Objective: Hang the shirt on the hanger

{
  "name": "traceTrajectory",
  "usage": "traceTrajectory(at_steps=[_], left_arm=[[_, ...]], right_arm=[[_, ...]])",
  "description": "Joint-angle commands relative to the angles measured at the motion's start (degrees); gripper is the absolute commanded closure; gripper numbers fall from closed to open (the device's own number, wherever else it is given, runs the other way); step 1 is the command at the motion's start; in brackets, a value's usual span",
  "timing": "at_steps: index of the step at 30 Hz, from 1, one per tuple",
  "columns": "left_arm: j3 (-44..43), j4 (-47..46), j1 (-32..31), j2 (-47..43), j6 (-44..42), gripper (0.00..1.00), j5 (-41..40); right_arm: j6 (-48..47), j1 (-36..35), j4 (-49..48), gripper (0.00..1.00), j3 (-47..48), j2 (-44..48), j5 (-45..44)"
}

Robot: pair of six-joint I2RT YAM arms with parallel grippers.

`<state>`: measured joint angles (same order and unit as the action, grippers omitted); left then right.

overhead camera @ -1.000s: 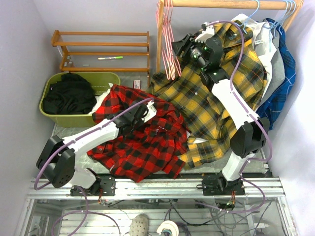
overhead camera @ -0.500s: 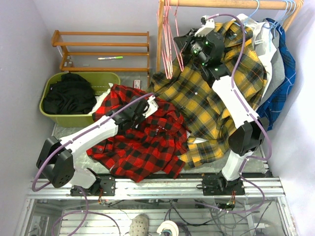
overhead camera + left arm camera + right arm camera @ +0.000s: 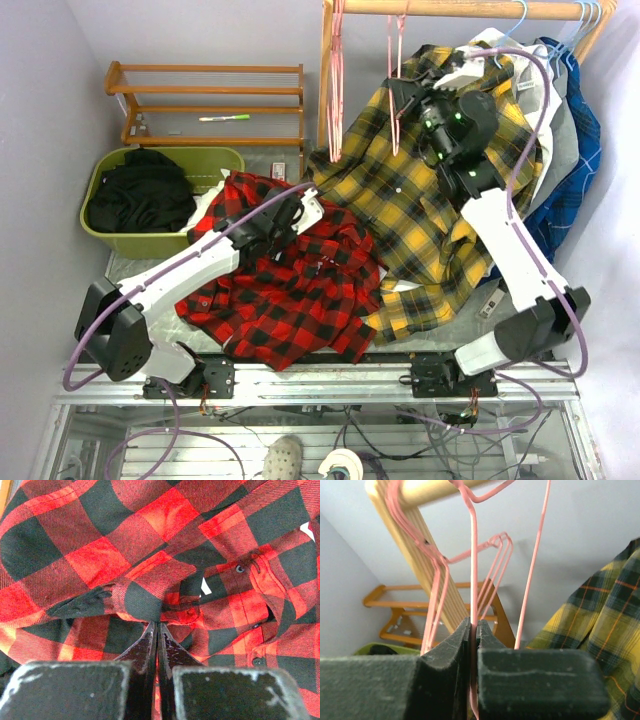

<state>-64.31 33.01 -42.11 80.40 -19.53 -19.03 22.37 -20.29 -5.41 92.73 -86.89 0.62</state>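
Observation:
The red-and-black plaid shirt (image 3: 290, 290) lies crumpled on the table, front left. My left gripper (image 3: 303, 212) is at its upper edge, shut on a fold of the fabric near the collar; in the left wrist view the closed fingertips (image 3: 156, 626) pinch the red cloth (image 3: 150, 540). The pink wire hanger (image 3: 395, 70) hangs from the wooden rail (image 3: 460, 8), apart from the other pink hangers. My right gripper (image 3: 402, 97) is shut on one of its wires; the right wrist view shows the wire (image 3: 473, 555) clamped between the jaws (image 3: 473, 624).
A yellow-and-black plaid shirt (image 3: 420, 210) drapes from the rail onto the table right of the red shirt. More pink hangers (image 3: 333, 90) hang at the rail's left end. A blue plaid shirt (image 3: 578, 150) hangs far right. A green basket (image 3: 150, 240) and a wooden rack (image 3: 205, 100) stand at back left.
My right gripper has moved right along the rail, drawing one pink hanger away from the bunch at the left. My left gripper has just closed on the red shirt, shifting only slightly.

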Motion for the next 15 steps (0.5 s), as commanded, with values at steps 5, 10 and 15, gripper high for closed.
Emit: traceTrajectory(at_steps=[5,10,15], left_arm=[[-4.50,0.04,0.11,0.68,-0.46,0.93,-0.69],[-7.69,0.78,0.18,1.45,-0.81,0.93,-1.24],[-10.53,2.03,0.10,1.84,-0.56,0.93,-0.90]], right_arm=[[1.94,0.17,-2.63,1.00,-7.97,12.81,-0.52],[5.61,0.14,-1.40,1.00,-22.11,26.29,-1.36],[9.12,0.10,3.87,1.00,-37.00,42.26,-2.74]])
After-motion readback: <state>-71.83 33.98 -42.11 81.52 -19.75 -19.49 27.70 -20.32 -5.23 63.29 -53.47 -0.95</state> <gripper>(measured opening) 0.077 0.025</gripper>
